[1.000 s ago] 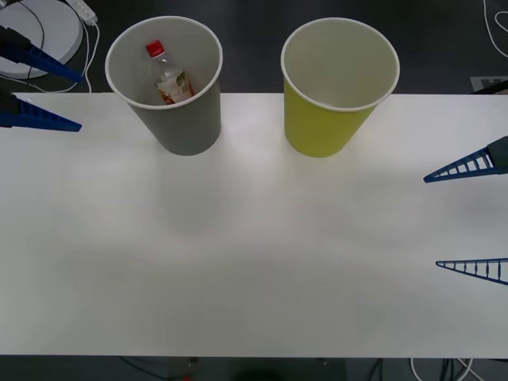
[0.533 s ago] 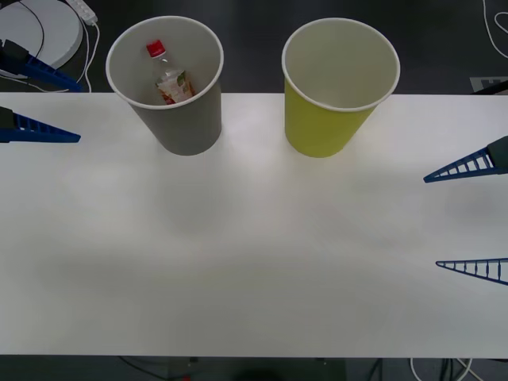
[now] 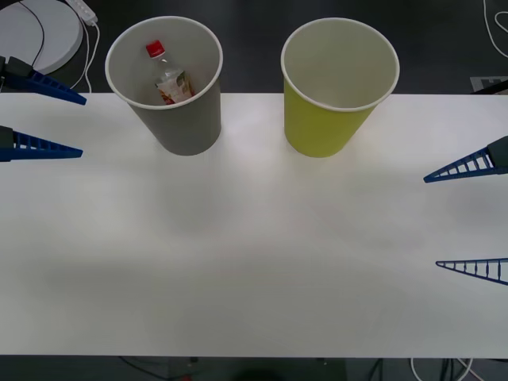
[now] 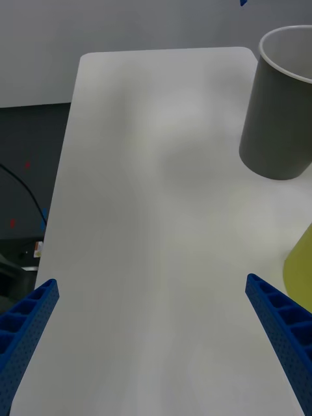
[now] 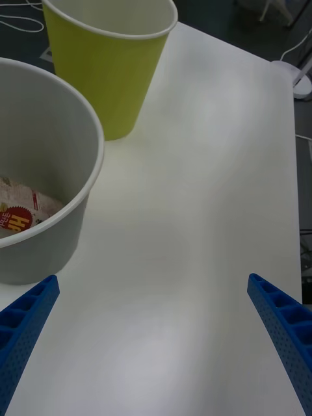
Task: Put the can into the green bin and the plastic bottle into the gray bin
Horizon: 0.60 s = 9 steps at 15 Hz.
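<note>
Two cups: both stand upright on the white table [image 3: 254, 262] near its far edge, side by side and apart from each other
Gray bin [image 3: 169, 83]: the one on the robot's left, gray outside, white inside, with a rolled white rim; also seen in the left wrist view [image 5: 45, 188] and in the right wrist view [image 4: 279, 110]
Plastic bottle [image 3: 168, 77]: inside the gray bin, leaning against the inner wall with its red cap uppermost and its orange-red label facing up; in the left wrist view a strip of that label [image 5: 26, 211] shows low inside the cup
Green bin [image 3: 337, 87]: the one on the robot's right, yellow-green outside, white inside, same size as the gray one; nothing can be seen in the part of its inside that shows; also in the left wrist view [image 5: 104, 58]
Left gripper [image 3: 40, 115]: at the left edge of the table, beside the gray bin and apart from it, blue ribbed fingers spread wide with nothing between them; its two fingers sit at the corners of its own wrist view [image 5: 156, 344]
Right gripper [image 3: 472, 218]: at the right edge of the table, nearer the robot than the green bin and well apart from it, fingers spread wide and holding nothing; seen too in its own wrist view [image 4: 153, 344]
Behind the table: dark floor, a white round disc [image 3: 40, 32] at far left, and loose cables
</note>
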{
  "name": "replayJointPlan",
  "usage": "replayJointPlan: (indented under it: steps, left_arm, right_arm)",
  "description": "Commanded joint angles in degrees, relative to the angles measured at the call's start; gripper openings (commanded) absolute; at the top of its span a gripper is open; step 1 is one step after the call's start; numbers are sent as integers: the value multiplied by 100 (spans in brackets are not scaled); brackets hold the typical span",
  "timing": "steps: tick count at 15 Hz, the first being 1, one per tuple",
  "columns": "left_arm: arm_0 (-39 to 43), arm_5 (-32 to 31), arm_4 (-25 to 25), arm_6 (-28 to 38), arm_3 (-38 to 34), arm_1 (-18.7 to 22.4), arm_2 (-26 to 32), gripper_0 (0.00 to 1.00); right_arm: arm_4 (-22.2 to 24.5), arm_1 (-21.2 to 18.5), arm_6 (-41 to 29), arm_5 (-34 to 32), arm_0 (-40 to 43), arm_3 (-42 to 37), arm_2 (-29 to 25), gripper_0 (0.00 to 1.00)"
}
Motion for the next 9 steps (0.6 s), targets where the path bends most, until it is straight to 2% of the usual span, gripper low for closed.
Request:
replayJointPlan:
  steps: [1, 6, 9]
  left_arm:
    - [539, -10, -168, -92, -251, -40, 565, 100]
    - [1989, -19, -880, -13, -1051, -224, 2209, 100]
    - [2701, -10, -1170, -22, -1464, -409, 2947, 100]
  right_arm:
    - [0, 0, 0, 0, 0, 0, 0, 100]
    - [0, 0, 0, 0, 0, 0, 0, 100]
    - [0, 0, 0, 0, 0, 0, 0, 100]
